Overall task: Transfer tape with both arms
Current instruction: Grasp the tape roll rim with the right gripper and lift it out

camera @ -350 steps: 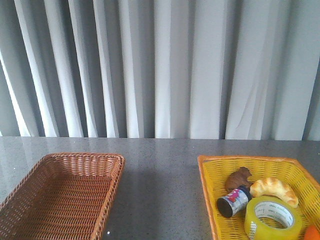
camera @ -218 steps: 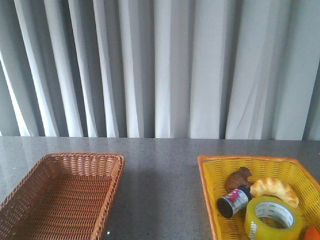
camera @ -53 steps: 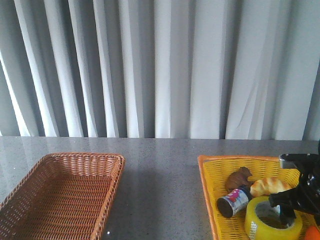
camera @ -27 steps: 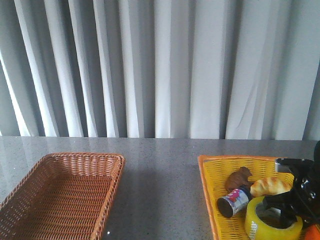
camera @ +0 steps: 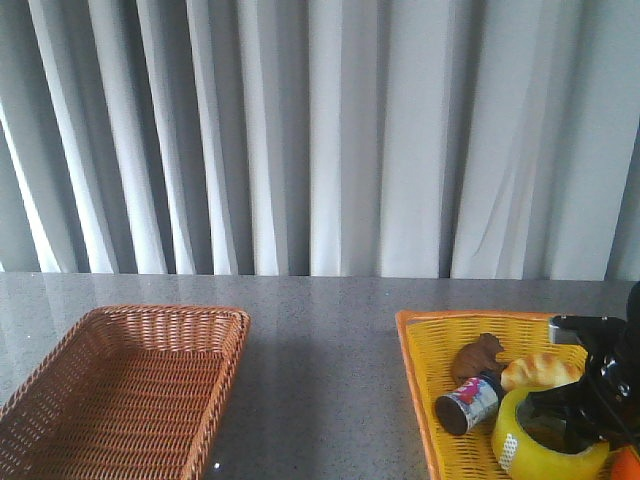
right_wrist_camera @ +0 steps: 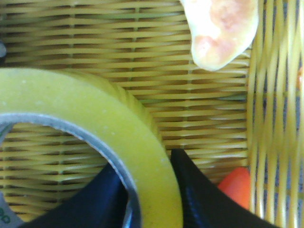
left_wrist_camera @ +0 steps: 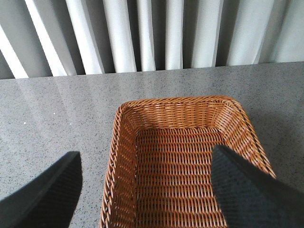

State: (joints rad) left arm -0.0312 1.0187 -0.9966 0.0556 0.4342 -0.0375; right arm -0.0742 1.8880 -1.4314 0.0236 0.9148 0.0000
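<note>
The tape (camera: 530,450), a wide yellow roll, sits slightly tipped in the yellow basket (camera: 470,318) at the front right. My right gripper (camera: 582,425) is down on its right side. In the right wrist view the gripper (right_wrist_camera: 152,199) is shut on the wall of the tape (right_wrist_camera: 95,114), one dark finger (right_wrist_camera: 95,202) inside the ring and the other outside. My left gripper (left_wrist_camera: 147,190) hangs open over the brown wicker basket (left_wrist_camera: 175,102), with nothing between its fingers. The left arm does not show in the front view.
Beside the tape lie a croissant (camera: 540,372), a small dark bottle (camera: 468,402), a brown figure (camera: 478,354) and an orange fruit (camera: 627,465). The brown basket (camera: 130,390) stands at the front left. Grey curtains close off the table's far edge.
Over the last second my right gripper has closed on the roll's wall, and the roll has tipped slightly. Several seconds ago the right arm was out of view.
</note>
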